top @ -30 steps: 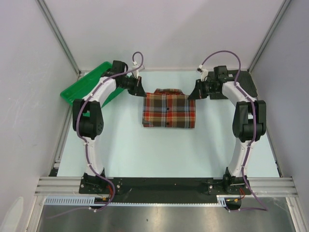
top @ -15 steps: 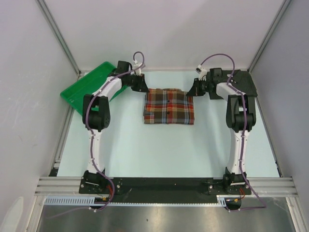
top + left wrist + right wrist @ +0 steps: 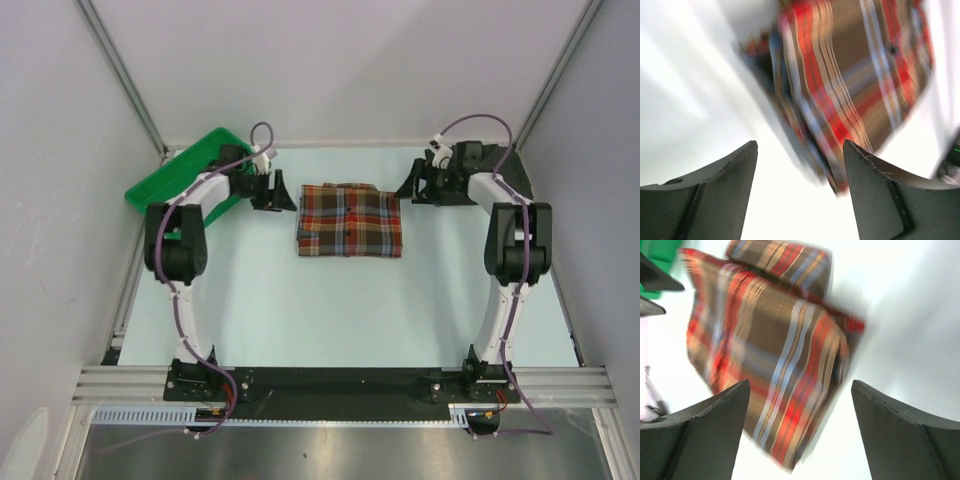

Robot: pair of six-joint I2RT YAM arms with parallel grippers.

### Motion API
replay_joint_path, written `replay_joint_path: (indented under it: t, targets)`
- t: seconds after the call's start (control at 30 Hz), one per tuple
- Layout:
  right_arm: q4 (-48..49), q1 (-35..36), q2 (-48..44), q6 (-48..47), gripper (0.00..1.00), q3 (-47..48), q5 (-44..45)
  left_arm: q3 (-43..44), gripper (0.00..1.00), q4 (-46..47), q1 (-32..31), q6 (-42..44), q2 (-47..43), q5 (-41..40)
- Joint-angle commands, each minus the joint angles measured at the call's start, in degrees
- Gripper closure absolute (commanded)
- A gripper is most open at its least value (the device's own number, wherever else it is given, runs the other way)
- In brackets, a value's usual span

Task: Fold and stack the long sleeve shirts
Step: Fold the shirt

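Note:
The red, brown and navy plaid shirt (image 3: 350,220) lies folded into a rectangle on the table, collar toward the back. My left gripper (image 3: 278,193) hangs just off its back left corner, open, with nothing between the fingers. In the left wrist view the gripper (image 3: 800,142) looks along the plaid shirt (image 3: 855,75) from the side. My right gripper (image 3: 408,188) is off the back right corner, also open and empty. The right wrist view shows the gripper (image 3: 801,382) above the shirt's (image 3: 765,340) back right corner. A dark grey cloth (image 3: 517,168) shows behind the right arm, mostly hidden.
A green plastic tray (image 3: 180,175) leans at the back left, beside the left arm. White walls close in the table on three sides. Both arm bases stand at the near edge.
Both grippers have opened, let go of the plaid shirt's back corners and drawn outward, away from it. The shirt now lies flat.

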Motion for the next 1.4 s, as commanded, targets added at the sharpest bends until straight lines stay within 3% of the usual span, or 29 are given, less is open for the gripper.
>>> replay_joint_path:
  t: [0.0,0.33,0.47,0.53,0.57,0.6,0.67,0.7,0.83,0.9,0.97,1.1,1.17,1.2,1.23,1.3,1.37]
  targets:
    - [-2.4,-2.3,-10.3,0.7,0.12,-9.3,-3.3,-12.4,0.23,1.6,0.9,-1.0,-10.7,8.7]
    - [5.4,2.6,-9.9,0.2,0.13,-24.4,-5.7,-23.0,0.23,8.7,-1.3,-2.1,-9.9,7.6]
    - [7.3,3.8,-7.9,-0.5,0.17,-26.2,-5.0,-23.3,0.34,8.6,-2.6,-0.7,-8.4,9.1]
    - [7.6,4.1,-8.5,-1.1,0.27,-27.2,-4.9,-23.3,0.41,7.9,-3.4,0.2,-7.8,9.6]
    - [6.9,4.2,-8.7,-1.5,0.33,-27.4,-4.9,-23.4,0.51,7.4,-3.6,0.4,-7.7,9.5]
    - [6.3,4.2,-8.8,-2.3,0.45,-27.5,-4.9,-23.6,0.57,6.6,-3.9,0.7,-7.7,9.7]
    - [4.1,4.2,-9.7,-3.5,0.56,-28.3,-4.8,-25.1,0.69,6.0,-4.0,0.6,-8.4,10.6]
    - [3.1,4.2,-10.2,-4.8,0.67,-28.5,-4.8,-25.7,0.74,5.1,-4.1,0.9,-8.8,10.8]
    - [-2.4,4.3,-12.5,-7.7,0.88,-31.0,-5.5,-31.0,1.00,1.7,-4.1,3.6,-12.2,11.8]
    - [-5.9,4.3,-14.4,-8.7,0.97,-33.0,-6.4,-33.0,1.00,-1.6,-4.1,6.6,-14.6,12.9]
    - [-9.1,4.5,-16.8,-10.7,1.00,-35.3,-7.1,-35.9,1.00,-3.9,-4.1,8.1,-16.2,13.3]
    - [-17.5,5.6,-21.0,-13.7,1.00,-37.8,-9.8,-40.0,1.00,-10.1,-4.1,11.3,-19.9,14.8]
    - [-17.4,5.5,-23.4,-10.0,1.00,-39.4,-11.0,-40.9,1.00,-12.6,-4.1,13.4,-21.5,15.3]
    - [-17.8,5.6,-25.3,-10.3,0.73,-39.2,-10.9,-40.4,1.00,-15.5,-3.8,16.5,-21.8,15.4]
    - [-17.8,5.5,-26.1,-10.3,0.57,-38.7,-10.4,-39.2,0.98,-16.0,-3.1,17.6,-22.3,15.4]
    - [-18.5,3.6,-27.0,-11.4,0.41,-36.7,-8.2,-37.1,0.79,-17.1,-0.3,20.0,-22.3,15.4]
    - [-21.8,1.5,-26.1,-13.2,0.38,-31.6,-8.1,-31.4,0.58,-18.6,1.4,21.8,-21.2,15.5]
